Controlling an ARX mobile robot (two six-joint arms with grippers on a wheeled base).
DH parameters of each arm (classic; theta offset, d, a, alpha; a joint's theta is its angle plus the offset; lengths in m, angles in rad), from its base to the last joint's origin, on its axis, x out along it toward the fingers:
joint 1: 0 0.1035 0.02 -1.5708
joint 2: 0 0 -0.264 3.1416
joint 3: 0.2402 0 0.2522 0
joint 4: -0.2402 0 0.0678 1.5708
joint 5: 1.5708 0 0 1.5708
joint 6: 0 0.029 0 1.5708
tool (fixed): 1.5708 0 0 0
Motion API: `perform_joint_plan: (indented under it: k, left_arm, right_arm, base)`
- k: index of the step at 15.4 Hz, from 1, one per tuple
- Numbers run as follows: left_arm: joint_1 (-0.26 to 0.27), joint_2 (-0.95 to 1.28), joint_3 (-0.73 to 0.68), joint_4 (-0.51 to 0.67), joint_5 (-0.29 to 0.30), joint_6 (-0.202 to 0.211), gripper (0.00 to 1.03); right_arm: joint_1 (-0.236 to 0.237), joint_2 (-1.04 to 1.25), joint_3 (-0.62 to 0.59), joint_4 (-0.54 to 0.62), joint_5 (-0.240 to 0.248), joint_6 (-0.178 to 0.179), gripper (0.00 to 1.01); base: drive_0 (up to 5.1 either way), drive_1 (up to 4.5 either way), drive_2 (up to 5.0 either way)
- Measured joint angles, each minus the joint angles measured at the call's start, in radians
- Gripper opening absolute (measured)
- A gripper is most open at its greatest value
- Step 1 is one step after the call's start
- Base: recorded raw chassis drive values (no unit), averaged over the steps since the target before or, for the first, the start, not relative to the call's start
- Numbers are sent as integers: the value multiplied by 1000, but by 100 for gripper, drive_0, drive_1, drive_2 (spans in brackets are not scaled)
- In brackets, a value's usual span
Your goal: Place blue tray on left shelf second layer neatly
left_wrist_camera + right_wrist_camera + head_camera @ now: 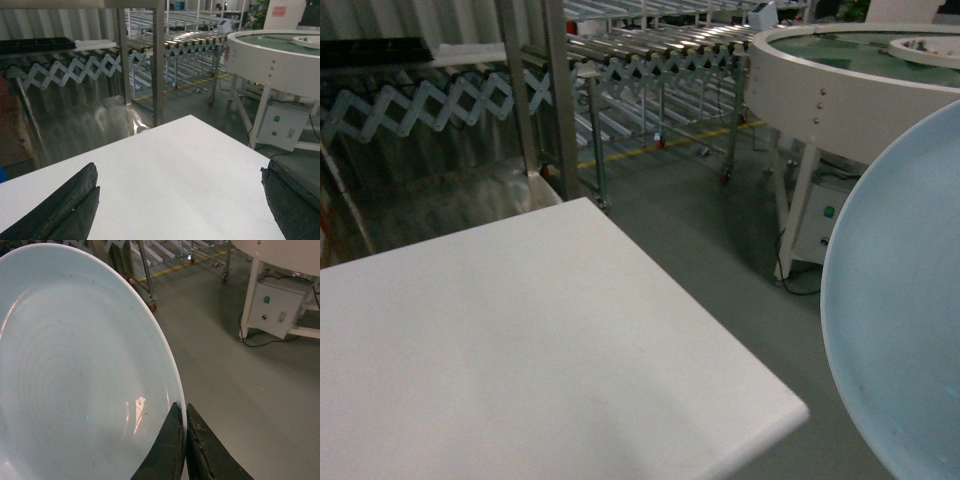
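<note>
While head view hides it, right hand (184, 426) pinches blue tray (75, 370) rim, left hand (180, 200) seemingly open, empty.

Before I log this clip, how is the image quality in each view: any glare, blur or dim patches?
Head view: dim and soft, blue tray cropped at the right edge, close and featureless. Left wrist view: left gripper fingers are dark blurs at the bottom corners; steel left shelf posts shine, with smeared reflections behind. Right wrist view: sharpest; a pinkish glare spot on the tray beside the right gripper.
</note>
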Motion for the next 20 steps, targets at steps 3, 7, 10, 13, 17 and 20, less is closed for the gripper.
perform_joint_plan:
  k: [3, 7, 10, 13, 17, 20]
  left_arm:
    - [0, 0, 0, 0, 2, 0, 98]
    - [0, 0, 0, -1, 2, 0, 98]
    - [0, 0, 0, 1, 3, 0, 98]
    - [0, 0, 0, 2, 2, 0, 98]
    - [0, 0, 0, 2, 2, 0, 98]
    - [0, 0, 0, 0, 2, 0, 98]
  right_arm:
    - [0, 0, 0, -1, 0, 1, 2]
    - [0, -1, 0, 0, 0, 1, 2]
    - [0, 1, 0, -2, 0, 1, 2]
    - [0, 0, 0, -2, 0, 3, 2]
    - [0, 1, 0, -2, 0, 4, 2]
    - [1, -1, -2, 2, 3, 6, 2]
  base:
    - [311, -400, -400]
    - [330, -385, -385]
    - [312, -400, -400]
    - [312, -393, -393]
    - [266, -388, -388]
    - [-153, -153, -153]
